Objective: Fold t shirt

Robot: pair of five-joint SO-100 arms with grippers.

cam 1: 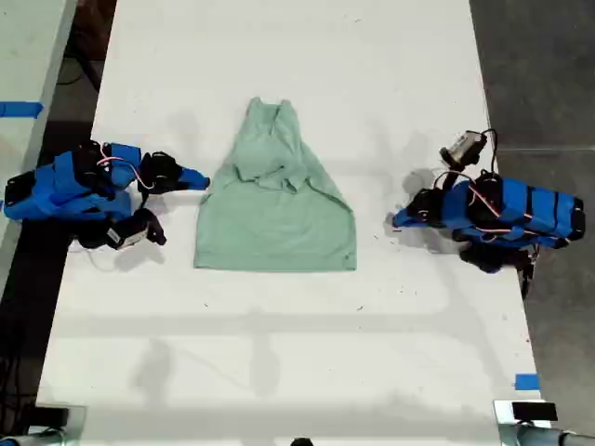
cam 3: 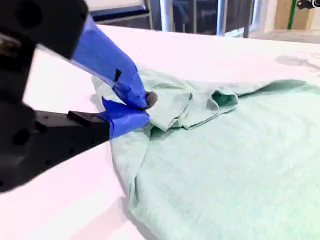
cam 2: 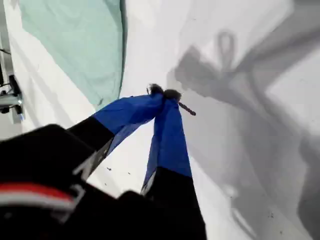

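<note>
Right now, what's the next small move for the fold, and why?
Probably open my first end effector and move it toward the t shirt: my second is already shut, its tips at the bunched edge, grip unclear. My first end effector is shut over bare table, apart from the cloth.

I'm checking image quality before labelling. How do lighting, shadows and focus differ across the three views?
Exterior view: even light, sharp, faint arm shadows on the white table. First wrist view: my first gripper is soft-edged, with strong grey shadows on the table beyond it. Second wrist view: the t shirt is fairly clear, while the black tool body close to the lens is blurred.
</note>
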